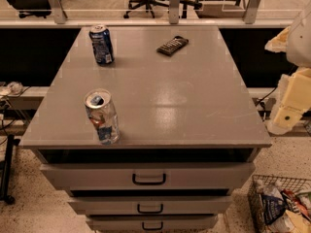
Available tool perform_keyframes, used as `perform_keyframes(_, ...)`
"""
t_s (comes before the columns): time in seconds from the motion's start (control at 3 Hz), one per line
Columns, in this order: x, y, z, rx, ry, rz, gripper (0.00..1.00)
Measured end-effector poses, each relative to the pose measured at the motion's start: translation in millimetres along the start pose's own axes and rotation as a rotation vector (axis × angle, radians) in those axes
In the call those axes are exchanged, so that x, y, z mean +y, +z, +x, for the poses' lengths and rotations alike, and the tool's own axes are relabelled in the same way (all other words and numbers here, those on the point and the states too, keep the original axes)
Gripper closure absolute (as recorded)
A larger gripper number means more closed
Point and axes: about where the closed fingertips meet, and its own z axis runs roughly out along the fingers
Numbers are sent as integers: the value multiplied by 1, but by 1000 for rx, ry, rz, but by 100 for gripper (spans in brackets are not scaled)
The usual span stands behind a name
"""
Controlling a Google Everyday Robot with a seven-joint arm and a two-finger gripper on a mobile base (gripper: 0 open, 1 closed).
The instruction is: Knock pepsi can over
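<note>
The pepsi can (101, 44), dark blue with white lettering and a silver top rim, stands upright at the far left of the grey cabinet top (160, 96). A taller silver can (102, 117) with red and blue marks stands upright near the front left edge. The gripper itself is partly in view; its cream-coloured, open form shows at the right edge, beyond the cabinet's right side and far from the pepsi can.
A dark flat snack bar (172, 45) lies at the far middle of the top. Drawers (148, 177) face the front. A wire basket (282, 205) of packets stands on the floor at bottom right. Office chairs stand behind a rail at the back.
</note>
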Motion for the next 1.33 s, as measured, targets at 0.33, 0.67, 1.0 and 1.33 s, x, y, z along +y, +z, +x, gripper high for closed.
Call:
perform_keyframes(0.33,0,0,0,0,0,0,0)
perform_keyframes(0.67,-4,15,-14,-60,-9,-13,0)
perform_keyframes(1.0,-24,56,-53,-173,-6,-29,0)
perform_keyframes(1.33,-58,96,-110,-320,17,-13,0)
